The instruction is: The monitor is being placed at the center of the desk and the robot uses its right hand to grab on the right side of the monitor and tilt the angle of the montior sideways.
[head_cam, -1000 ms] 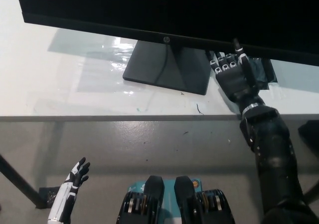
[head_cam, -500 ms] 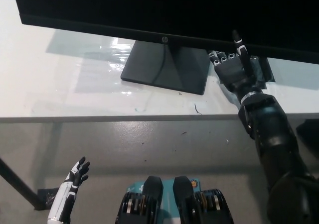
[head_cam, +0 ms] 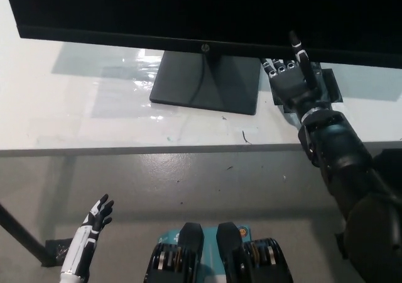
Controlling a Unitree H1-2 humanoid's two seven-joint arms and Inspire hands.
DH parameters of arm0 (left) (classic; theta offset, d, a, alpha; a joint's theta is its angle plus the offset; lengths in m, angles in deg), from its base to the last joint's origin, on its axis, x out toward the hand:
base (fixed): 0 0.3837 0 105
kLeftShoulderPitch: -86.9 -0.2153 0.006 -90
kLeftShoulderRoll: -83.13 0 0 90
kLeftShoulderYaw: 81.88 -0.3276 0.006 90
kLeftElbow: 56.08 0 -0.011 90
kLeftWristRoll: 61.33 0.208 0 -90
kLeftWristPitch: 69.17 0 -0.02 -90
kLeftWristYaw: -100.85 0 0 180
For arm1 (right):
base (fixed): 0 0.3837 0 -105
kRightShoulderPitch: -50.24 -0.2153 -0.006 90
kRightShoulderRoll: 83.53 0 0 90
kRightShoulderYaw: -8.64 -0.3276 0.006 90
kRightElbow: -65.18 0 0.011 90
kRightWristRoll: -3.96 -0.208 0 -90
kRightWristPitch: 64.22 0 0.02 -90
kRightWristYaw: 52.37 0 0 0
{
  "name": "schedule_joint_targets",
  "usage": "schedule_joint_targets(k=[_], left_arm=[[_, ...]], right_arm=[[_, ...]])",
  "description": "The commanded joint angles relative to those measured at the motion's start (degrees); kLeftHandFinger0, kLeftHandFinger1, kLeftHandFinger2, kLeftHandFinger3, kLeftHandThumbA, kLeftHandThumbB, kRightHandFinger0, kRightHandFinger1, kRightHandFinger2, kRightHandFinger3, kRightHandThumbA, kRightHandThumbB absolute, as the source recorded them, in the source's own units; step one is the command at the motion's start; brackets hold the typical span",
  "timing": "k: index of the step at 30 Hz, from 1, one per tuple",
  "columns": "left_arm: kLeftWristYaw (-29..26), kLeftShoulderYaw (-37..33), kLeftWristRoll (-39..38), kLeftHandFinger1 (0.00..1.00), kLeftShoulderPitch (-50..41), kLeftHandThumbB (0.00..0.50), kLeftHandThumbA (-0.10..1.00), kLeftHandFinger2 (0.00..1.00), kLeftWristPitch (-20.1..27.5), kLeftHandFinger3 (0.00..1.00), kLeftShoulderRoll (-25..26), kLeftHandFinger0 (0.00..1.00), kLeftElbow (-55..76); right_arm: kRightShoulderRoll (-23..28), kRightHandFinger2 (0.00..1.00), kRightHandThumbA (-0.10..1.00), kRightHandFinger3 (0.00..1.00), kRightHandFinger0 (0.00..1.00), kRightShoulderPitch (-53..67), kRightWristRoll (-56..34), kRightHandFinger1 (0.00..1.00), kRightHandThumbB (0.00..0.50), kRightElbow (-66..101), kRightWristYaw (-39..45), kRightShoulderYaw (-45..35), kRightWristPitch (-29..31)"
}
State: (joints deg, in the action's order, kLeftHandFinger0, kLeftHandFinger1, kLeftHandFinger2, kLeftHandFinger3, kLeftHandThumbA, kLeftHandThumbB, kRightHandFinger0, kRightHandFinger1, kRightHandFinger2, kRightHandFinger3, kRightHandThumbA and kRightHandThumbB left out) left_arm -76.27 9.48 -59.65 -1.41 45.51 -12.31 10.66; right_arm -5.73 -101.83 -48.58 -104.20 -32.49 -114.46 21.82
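The black monitor fills the top of the head view, its lower edge running almost level across the picture. Its flat dark stand base sits on the white desk. My black right hand is at the monitor's lower edge, right of the stand. Its thumb lies up against the front bezel and its fingers sit bent just below the edge; it is not shut on the monitor. My white left hand hangs open at the lower left, below the desk's front edge.
A dark flat object lies on the desk just under and right of my right hand. The desk's front edge crosses the picture at mid height, with grey floor below. A black desk leg slants at the lower left.
The monitor's lower edge sloped down to the right and is now nearly level; the stand base turned with it. My right hand moved slightly, at about the same height. The left hand stayed put.
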Motion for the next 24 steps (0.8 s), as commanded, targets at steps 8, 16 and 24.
schedule_joint_targets(k=[8,16,24], left_arm=[[-1.2,-0.1,0.4,1.00,1.0,0.235,1.00,1.00,2.2,1.00,1.0,1.00,0.6],[-0.4,-0.1,-0.2,1.00,1.1,0.235,1.00,1.00,2.2,1.00,0.9,1.00,0.7],[-0.1,0.0,-0.5,1.00,2.0,0.229,1.00,1.00,2.2,1.00,0.9,1.00,0.4]], right_arm=[[0.7,1.00,1.00,1.00,1.00,-7.2,4.5,1.00,0.329,-2.3,-7.5,-0.4,4.4],[0.9,1.00,1.00,1.00,1.00,-7.9,6.3,1.00,0.343,-3.0,-11.4,-0.1,5.6],[1.5,1.00,1.00,1.00,1.00,-9.0,7.6,1.00,0.337,-3.3,-13.8,0.0,5.9]])
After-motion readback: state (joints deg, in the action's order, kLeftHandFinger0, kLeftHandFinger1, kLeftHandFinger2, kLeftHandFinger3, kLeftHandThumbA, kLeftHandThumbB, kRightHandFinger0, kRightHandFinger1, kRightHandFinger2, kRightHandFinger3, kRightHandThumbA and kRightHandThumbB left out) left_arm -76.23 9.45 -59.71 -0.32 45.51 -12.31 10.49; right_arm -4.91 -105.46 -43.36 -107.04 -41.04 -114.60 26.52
